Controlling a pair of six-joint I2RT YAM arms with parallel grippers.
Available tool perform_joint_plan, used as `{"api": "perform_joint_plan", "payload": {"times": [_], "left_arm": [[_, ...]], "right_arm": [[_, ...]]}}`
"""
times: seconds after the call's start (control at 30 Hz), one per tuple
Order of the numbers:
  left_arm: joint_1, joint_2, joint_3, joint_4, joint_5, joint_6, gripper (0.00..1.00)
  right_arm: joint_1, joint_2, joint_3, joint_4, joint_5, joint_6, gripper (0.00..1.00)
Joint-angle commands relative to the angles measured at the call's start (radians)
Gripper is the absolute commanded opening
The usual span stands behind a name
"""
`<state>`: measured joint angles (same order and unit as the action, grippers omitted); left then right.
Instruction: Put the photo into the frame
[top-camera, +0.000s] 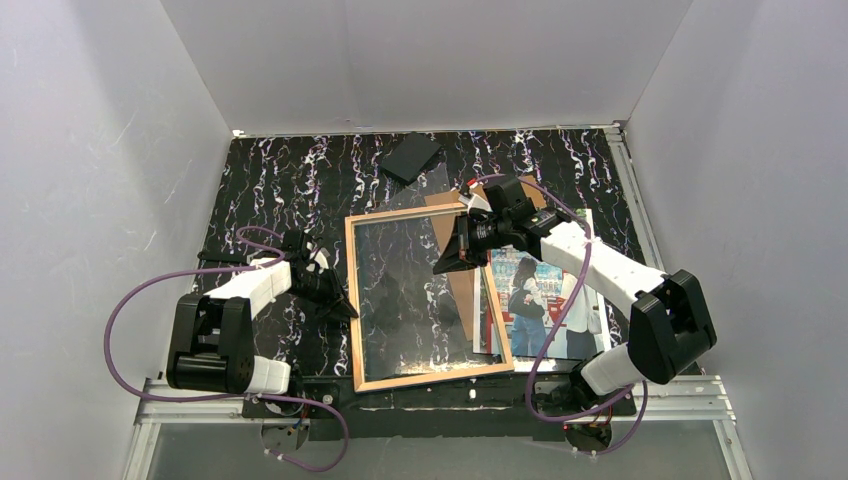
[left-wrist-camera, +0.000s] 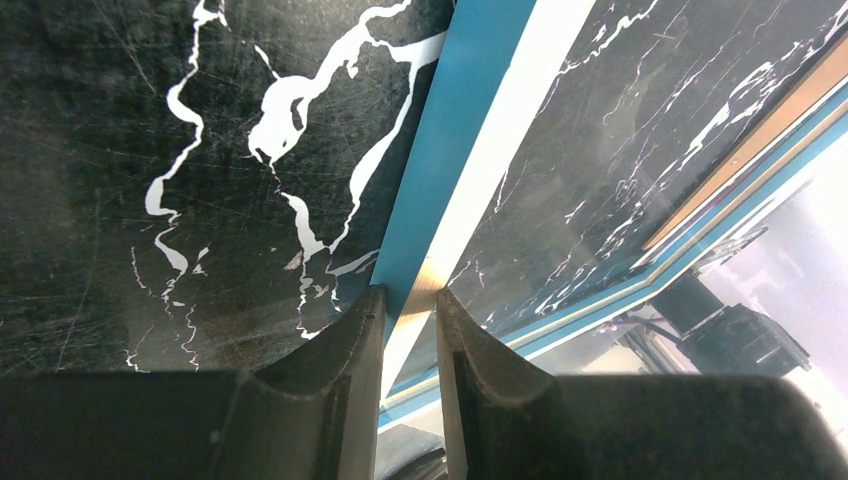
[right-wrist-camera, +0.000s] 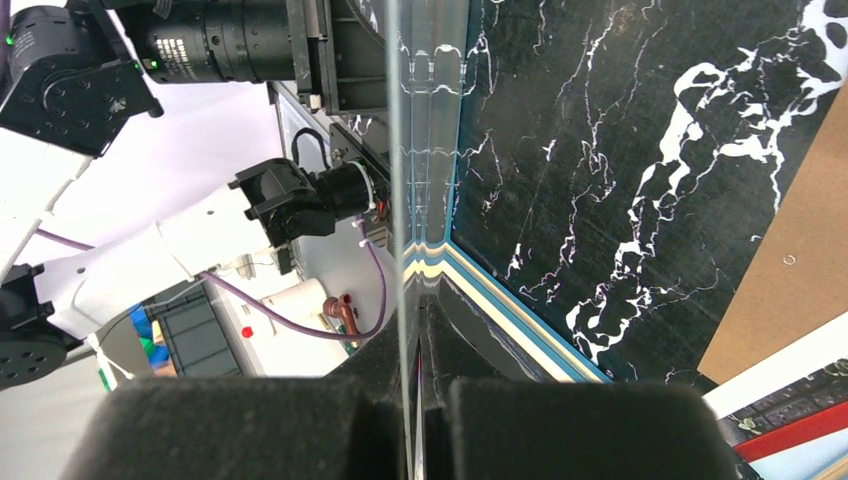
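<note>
Frame (top-camera: 430, 378) mid-worktop, left gripper (left-wrist-camera: 410, 300) pinching its left rail; right gripper (right-wrist-camera: 412, 330) nipped on pane (top-camera: 410, 290) edge. Photo (top-camera: 535, 300) at near right edge, partly under frame. Risk: uneven pull could crack glass.

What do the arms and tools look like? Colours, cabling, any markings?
Left arm and right arm match: white link shells, boxy black joint housings. A purple cable loops loosely from each base towards the wrist. Left tool and right tool are matte black, with two thick blunt fingers each. No readable markings show.
</note>
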<state>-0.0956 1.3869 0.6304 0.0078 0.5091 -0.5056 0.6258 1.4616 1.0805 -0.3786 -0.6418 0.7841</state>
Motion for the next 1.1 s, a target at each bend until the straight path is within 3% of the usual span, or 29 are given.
{"api": "perform_joint_plan", "payload": {"times": [0.0, 0.23, 0.6, 1.07], "left_arm": [[-0.004, 0.008, 0.012, -0.102, 0.054, -0.004, 0.13], [-0.004, 0.001, 0.014, -0.112, 0.048, -0.001, 0.07], [-0.004, 0.005, 0.013, -0.113, 0.046, 0.001, 0.06], [-0.004, 0.008, 0.014, -0.115, 0.047, 0.003, 0.05]], "right_arm": [[0.003, -0.044, 0.002, 0.078, -0.065, 0.020, 0.01], [0.002, -0.056, -0.007, 0.107, -0.077, 0.033, 0.01], [0.003, -0.067, -0.025, 0.168, -0.109, 0.041, 0.01], [0.003, -0.012, -0.024, 0.124, -0.103, -0.032, 0.01]]}}
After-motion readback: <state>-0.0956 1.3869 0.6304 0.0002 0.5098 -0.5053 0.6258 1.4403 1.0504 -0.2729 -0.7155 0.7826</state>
